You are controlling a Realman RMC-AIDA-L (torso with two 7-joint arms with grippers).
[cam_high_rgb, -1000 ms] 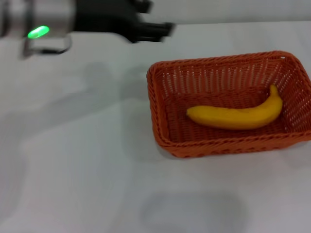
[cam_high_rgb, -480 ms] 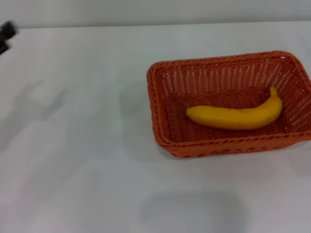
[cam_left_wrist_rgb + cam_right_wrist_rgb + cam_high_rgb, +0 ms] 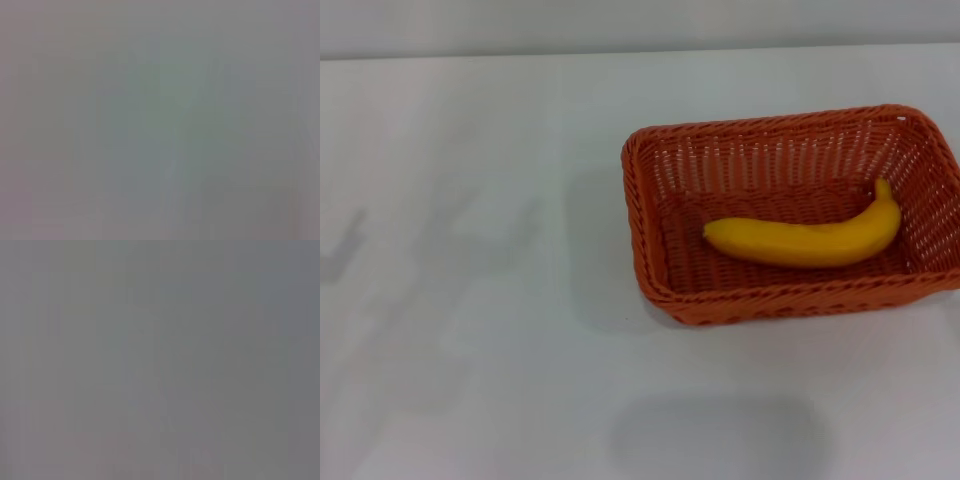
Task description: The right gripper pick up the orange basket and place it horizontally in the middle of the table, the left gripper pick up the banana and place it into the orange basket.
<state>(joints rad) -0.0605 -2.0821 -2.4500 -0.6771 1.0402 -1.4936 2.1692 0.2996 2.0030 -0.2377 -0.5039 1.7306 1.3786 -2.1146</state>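
The orange basket lies lengthwise across the white table, right of the middle in the head view, its right end reaching the picture's edge. The yellow banana rests on the basket's floor, stem end toward the right. Neither gripper shows in the head view. Both wrist views give only a flat grey field with nothing to make out.
A faint grey shadow lies on the tabletop at the left edge of the head view, and another soft shadow sits in front of the basket. A pale wall runs along the table's far edge.
The left arm, above the table's far left one second ago, has withdrawn leftward out of the head view. Basket and banana have not moved.
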